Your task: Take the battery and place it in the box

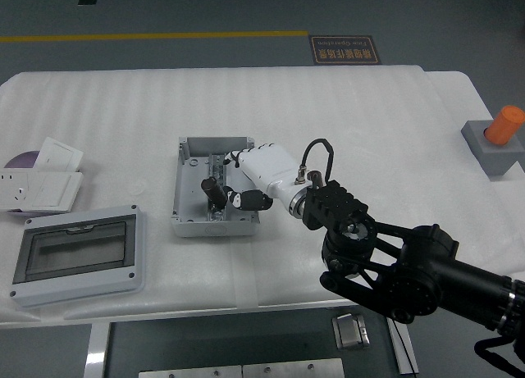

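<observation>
White padded tabletop [344, 99] seen from above, with an open grey box [214, 186] as the landmark near the middle. Left of the box and nearer the front edge, a grey enclosure lid with a dark clear window [75, 256]. Further left of the box, some white switch plates [41, 179] overlapping a purple disc. Far right of the box, at the tabletop's edge, a grey block holding an orange cylinder [498, 138]. Reaching in from the lower right toward the box, a black jointed right arm ending in a white-shelled right hand [246, 175] with dark fingers [244, 201], poised over the box's right half. Now open, having let go of a small dark cylindrical battery [215, 190], which stands upright, slightly tilted, inside the box over its central metal rail; cannot tell whether its lower end already touches the box floor. Thumb tip appears to be at the battery's side, fingers opened away from it. No left arm visible. Judged by look: rigid, smooth-skinned and likely slippery, dense for its size but light enough for one hand; round, so prone to rolling or tipping if released upright. Best held across the middle of the barrel with opposing fingers, not by the ends, and laid low inside the box walls before letting go.
</observation>
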Controlling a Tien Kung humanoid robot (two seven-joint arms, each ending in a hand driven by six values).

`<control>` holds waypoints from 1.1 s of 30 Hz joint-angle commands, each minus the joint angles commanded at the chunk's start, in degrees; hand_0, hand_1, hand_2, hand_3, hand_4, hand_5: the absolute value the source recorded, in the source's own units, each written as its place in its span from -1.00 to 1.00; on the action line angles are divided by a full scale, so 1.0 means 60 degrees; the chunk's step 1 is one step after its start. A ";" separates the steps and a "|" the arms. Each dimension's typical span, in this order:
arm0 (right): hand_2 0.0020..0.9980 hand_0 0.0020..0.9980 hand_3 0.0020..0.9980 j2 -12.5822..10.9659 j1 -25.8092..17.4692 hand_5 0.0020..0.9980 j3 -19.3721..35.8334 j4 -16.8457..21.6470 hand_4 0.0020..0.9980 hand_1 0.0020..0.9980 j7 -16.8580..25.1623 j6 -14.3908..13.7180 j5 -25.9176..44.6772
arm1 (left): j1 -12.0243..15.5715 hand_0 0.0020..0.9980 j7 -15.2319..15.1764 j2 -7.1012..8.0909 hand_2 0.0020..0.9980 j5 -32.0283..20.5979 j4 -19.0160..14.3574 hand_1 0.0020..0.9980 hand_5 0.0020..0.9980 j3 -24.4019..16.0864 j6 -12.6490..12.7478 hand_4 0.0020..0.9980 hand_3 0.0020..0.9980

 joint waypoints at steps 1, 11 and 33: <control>0.75 0.68 0.88 -0.0066 -0.0015 0.29 0.0036 -0.0019 0.66 0.68 0.0016 -0.0020 0.0038 | -0.0001 0.26 0.0000 0.0001 0.05 0.0003 -0.0001 0.32 -0.26 -0.0002 0.0000 0.27 0.16; 0.73 0.68 0.89 -0.1718 0.0308 0.38 -0.0113 -0.0431 0.77 0.67 0.0083 0.0152 0.0516 | -0.0029 0.26 -0.0002 0.0002 0.04 0.0029 -0.0011 0.32 -0.27 -0.0054 0.0003 0.24 0.15; 0.61 0.63 0.81 -0.2446 0.0879 0.35 -0.1991 -0.1586 0.71 0.62 0.0368 -0.0217 0.1285 | -0.0087 0.26 -0.0014 -0.0003 0.04 0.0126 -0.0043 0.32 -0.31 -0.0130 0.0001 0.17 0.15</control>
